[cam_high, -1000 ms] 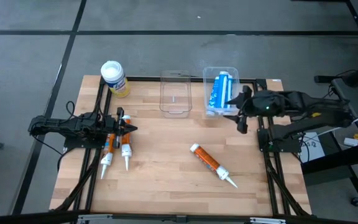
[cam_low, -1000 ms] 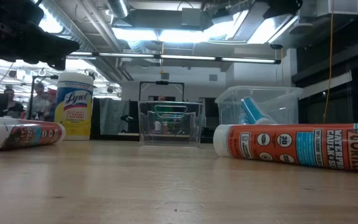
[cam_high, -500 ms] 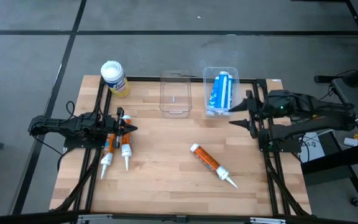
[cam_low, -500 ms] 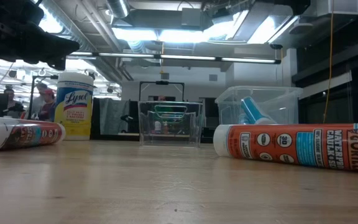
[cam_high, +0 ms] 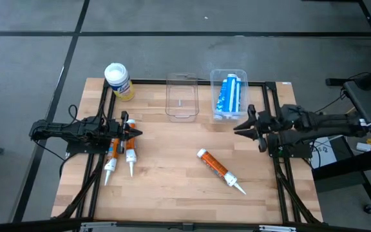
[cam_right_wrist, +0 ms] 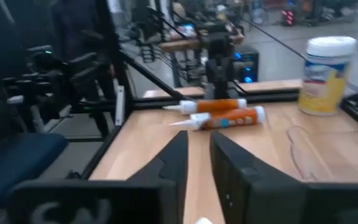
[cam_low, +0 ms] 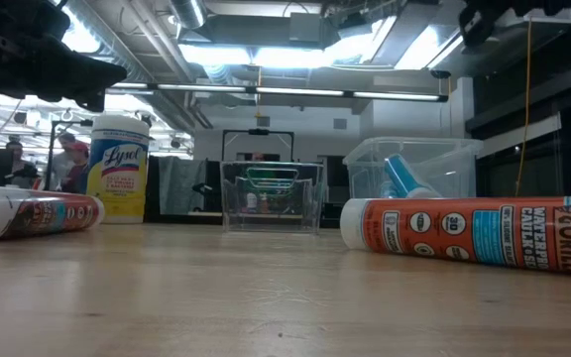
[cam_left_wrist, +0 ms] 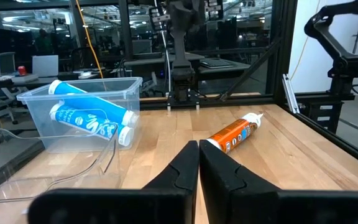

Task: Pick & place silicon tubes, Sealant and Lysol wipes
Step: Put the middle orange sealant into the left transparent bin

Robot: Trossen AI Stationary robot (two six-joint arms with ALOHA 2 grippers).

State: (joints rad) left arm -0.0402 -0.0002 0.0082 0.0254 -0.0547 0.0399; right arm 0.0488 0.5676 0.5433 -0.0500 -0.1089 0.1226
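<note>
Currently, as seen from above:
Right gripper (cam_high: pixel 248 126): at the bench's right edge, just in front of the loaded bin, fingers nearly shut, holding nothing.
Left gripper (cam_high: pixel 134 133): at the left edge, fingers pressed together and empty, hanging above the two tubes there.
Lysol wipes (cam_high: pixel 117 80): upright at the far left corner of the bench (cam_high: pixel 172 174), white lid up, yellow label.
Orange sealant tubes (cam_high: pixel 121 153): two lying side by side near the left edge, nozzles pointing to the near edge.
Third orange sealant tube (cam_high: pixel 220 171): lying slantwise right of the bench's middle, nozzle toward the near right corner.
Empty clear bin (cam_high: pixel 181 96): at the middle of the far edge.
Loaded clear bin (cam_high: pixel 229 74): just right of the empty one, holding blue-and-white tubes (cam_high: pixel 227 95).
</note>
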